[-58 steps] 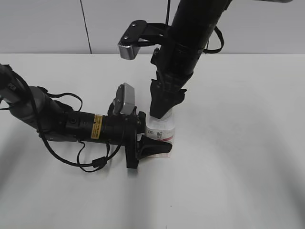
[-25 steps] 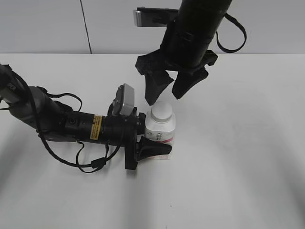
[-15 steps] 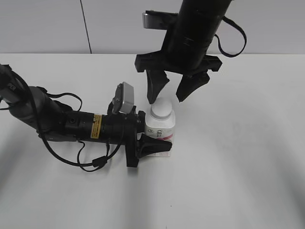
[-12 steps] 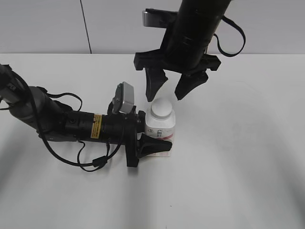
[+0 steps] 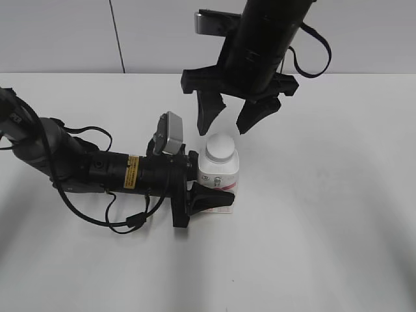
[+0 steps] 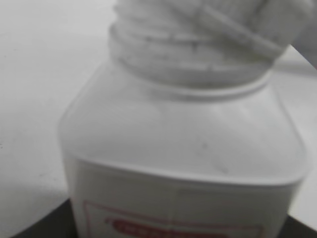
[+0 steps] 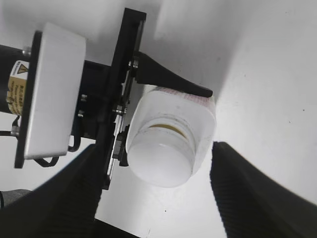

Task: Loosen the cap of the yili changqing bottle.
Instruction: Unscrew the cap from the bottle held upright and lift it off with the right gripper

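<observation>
Now the plain white table (image 5: 338, 214) carries one thing only, and my two black arms meet over it. My left arm lies low along the table from the left, and its pincer (image 5: 211, 195) is clenched round the lower body of the small white squarish yili changqing bottle with the pink-red label (image 5: 218, 172), holding it upright near the middle of the table. My right arm comes down from above, and its pincer (image 5: 229, 120) hangs released, jaws spread wide, above and a little behind the bottle and touching nothing.

A couple of seconds ago that right pincer was down over the neck, closed on the small round white ribbed plastic screw cap (image 5: 220, 147). It has since let go, lifted clear and turned about its own axis, while the left pincer has kept its hold unmoved. I judge this to be a reset between twists, not the end of the job.

From the right wrist view the cap (image 7: 159, 164) sits on the neck between my open fingers (image 7: 250, 193). Whether it is loose yet, I cannot tell.
</observation>
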### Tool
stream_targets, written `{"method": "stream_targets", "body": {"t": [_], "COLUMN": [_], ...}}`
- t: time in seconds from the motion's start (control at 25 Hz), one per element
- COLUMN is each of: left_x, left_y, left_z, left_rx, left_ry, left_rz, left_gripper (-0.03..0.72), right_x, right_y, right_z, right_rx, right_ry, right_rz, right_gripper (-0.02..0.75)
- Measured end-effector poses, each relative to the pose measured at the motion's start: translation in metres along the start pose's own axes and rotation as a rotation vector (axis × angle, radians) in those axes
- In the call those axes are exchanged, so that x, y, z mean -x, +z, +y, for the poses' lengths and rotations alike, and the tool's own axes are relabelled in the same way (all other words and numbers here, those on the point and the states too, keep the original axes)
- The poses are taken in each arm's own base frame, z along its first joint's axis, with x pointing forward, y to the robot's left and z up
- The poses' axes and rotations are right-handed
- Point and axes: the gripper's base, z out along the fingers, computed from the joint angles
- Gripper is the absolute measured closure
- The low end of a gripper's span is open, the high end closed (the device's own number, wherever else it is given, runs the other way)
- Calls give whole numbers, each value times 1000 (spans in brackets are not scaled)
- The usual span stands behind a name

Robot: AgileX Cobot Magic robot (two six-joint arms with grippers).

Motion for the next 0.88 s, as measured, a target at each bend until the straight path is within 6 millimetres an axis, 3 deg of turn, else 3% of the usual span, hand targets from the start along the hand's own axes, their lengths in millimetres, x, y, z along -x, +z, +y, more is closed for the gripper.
{"method": "stream_targets", "body": {"t": [0.24,0.88], "left_x": [0,0], "left_y": [0,0], "left_z": [0,0], "left_rx": [0,0], "left_ry": [0,0], "left_rz": [0,1], "left_gripper": [302,302], "right_x": [-1,0], "right_y": [18,28], "right_z": [-4,-6], "right_rx": [-16,-14], "right_ry": [15,27], "right_rz": [67,91], "right_gripper": [204,204]}}
